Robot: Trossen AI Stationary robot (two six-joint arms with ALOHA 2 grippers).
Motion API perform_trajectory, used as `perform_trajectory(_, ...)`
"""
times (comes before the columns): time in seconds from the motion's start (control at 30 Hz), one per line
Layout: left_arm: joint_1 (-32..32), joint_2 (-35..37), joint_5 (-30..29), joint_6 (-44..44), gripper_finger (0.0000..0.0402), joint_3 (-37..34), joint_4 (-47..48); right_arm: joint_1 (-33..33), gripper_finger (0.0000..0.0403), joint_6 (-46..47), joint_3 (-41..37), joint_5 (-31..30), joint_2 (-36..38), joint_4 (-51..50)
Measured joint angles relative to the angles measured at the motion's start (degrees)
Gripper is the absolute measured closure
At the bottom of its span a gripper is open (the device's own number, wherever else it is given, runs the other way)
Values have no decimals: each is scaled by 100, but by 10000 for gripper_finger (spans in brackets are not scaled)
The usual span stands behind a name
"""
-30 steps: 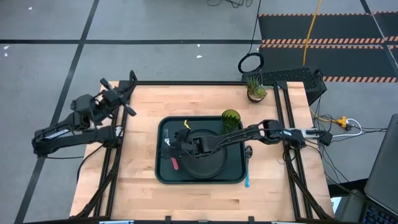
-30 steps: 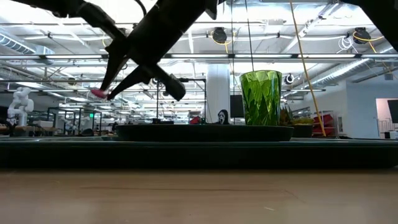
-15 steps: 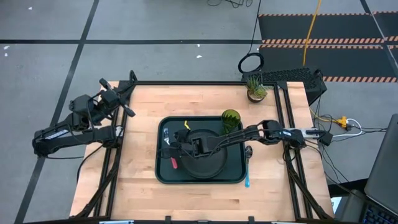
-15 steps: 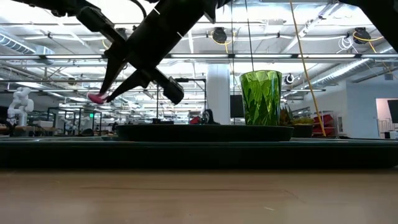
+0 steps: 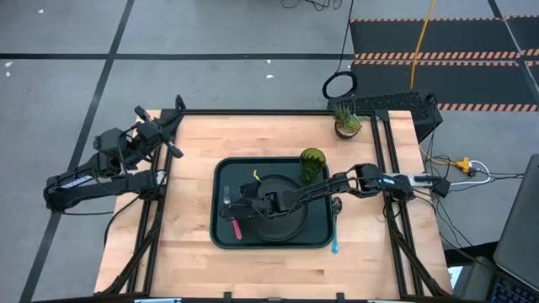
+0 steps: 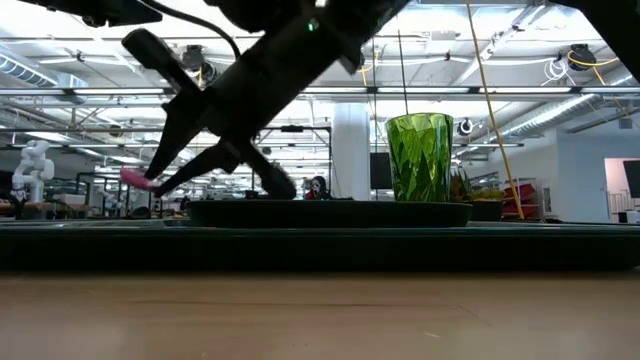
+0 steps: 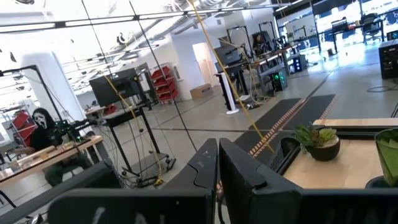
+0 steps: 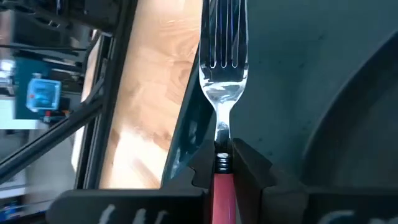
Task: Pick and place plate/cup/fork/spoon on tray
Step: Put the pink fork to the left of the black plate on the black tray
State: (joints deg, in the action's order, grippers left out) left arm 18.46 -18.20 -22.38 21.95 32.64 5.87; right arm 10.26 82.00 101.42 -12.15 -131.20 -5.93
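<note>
The dark green tray lies mid-table with the dark plate on it and the green cup at its far right corner. My right gripper reaches in from the right over the tray's left part, shut on the red-handled fork. The fork's pink handle end shows above the tray in the low view. The blue-handled spoon lies on the wood beside the tray's right lip. My left gripper waits shut over the table's far left corner. My right gripper pinches the fork between its two fingers where the red handle meets the metal neck. The fingers slant down from the table's right and lie across the fork. The fork hangs clear above the tray floor, its handle toward the near edge.
A small potted plant stands at the table's far right corner. Bare wood lies left of the tray and along the far edge. Black frame rails run along the table's left and right sides.
My right gripper has sunk toward the tray's left part and rolled a little, still shut on the fork. The fork has come down with it, its pink handle end now lower and farther toward the near edge.
</note>
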Motion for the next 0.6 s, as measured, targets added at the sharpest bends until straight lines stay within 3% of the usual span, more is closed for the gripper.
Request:
perform_trajectory(0.13,0,0,-1,3,380,0,0,-2,384,-7,-204,16,-4,499)
perform_trajectory(0.33,0,0,-1,-8,380,0,0,-2,383,-105,-237,23,0,421)
perform_trajectory(0.6,0,0,-1,-81,380,0,-4,-2,346,-172,-237,38,0,440)
